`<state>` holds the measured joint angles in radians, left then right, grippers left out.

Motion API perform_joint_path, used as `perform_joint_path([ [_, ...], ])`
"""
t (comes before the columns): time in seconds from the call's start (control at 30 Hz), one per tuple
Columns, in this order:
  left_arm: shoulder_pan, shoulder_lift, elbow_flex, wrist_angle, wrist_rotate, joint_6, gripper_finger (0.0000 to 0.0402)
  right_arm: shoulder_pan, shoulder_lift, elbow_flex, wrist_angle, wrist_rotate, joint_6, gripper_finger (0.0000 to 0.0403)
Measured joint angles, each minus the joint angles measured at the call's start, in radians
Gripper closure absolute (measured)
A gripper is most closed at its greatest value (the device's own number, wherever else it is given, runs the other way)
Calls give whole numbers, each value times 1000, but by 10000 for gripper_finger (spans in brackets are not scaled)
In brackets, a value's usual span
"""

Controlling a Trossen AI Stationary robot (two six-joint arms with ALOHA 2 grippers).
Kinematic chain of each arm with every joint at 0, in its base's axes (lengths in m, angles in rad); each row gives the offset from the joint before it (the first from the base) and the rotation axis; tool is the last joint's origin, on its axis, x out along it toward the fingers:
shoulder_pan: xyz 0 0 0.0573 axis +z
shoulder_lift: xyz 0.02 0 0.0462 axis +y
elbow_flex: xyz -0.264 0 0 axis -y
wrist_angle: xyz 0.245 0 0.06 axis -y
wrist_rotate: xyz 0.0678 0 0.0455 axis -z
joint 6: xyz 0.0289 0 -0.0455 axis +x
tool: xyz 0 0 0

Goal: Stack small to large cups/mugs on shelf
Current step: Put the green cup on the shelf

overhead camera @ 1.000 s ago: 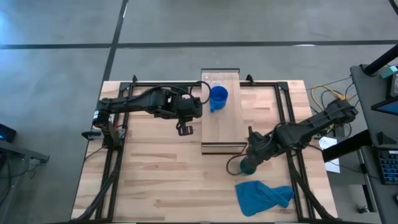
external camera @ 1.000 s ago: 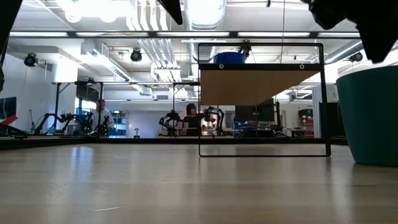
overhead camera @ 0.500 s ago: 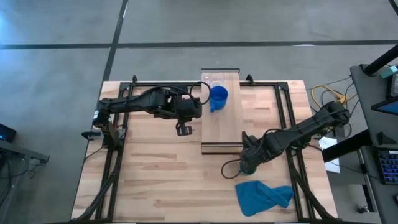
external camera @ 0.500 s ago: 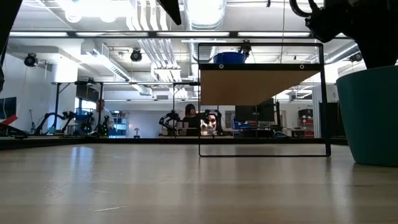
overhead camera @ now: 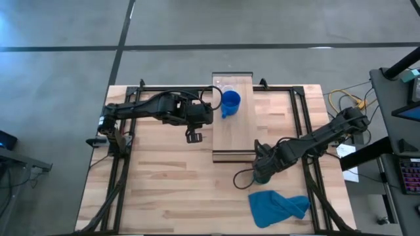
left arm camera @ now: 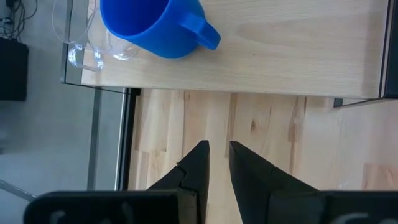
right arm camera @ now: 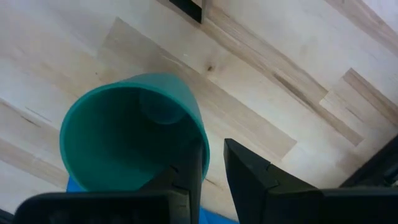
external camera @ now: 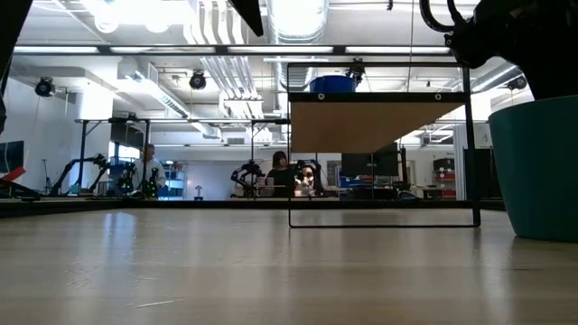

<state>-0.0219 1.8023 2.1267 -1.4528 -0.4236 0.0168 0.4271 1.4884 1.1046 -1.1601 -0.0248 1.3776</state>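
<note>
A bright blue mug (overhead camera: 230,103) stands on the far end of the shelf (overhead camera: 233,131), handle toward the table's near side. A tiny clear cup (left arm camera: 84,48) stands right beside it. The dark green cup (overhead camera: 258,176) stands upright on the tabletop just in front of the shelf's near right corner; it also shows in the low view (external camera: 540,167). My right gripper (right arm camera: 211,152) is down at the green cup's rim but not yet shut on it. My left gripper (left arm camera: 216,146) hovers off the shelf's left side with a narrow gap between its fingers and nothing in it. My right gripper straddles the green cup's rim wall (right arm camera: 204,144) on one side of the mouth, with one finger inside the cup and one outside. The fingers come from above, pointing down. The cup stands upright with its base on the table.
A crumpled blue cloth (overhead camera: 279,205) lies near the table's near edge, just in front of the green cup. The shelf's dark end frame (overhead camera: 233,156) stands close behind the cup. Dark rails run along both sides of the table. Bare shelf board lies in front of the blue mug.
My right gripper has come down onto the green cup, shifting a little toward the table's left and near edge, and has then held still. The cup has kept its place on the table.
</note>
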Motion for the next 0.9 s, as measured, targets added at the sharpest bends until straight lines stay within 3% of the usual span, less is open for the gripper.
perform_joint_path([
  [0.17, 0, 0, 0, 0, 0, 0, 354, 0, -2, 0, -1, 3, 3, 346],
  [0.37, 0, 0, 0, 0, 0, 1, 354, 0, -2, 0, 0, 2, 7, 389],
  [0.53, 0, 0, 0, 0, 0, 42, 354, 0, 0, 15, -4, -9, 10, 393],
  [0.9, 0, 0, 0, 0, 0, 44, 354, 7, -6, 293, -134, 14, -67, 394],
])
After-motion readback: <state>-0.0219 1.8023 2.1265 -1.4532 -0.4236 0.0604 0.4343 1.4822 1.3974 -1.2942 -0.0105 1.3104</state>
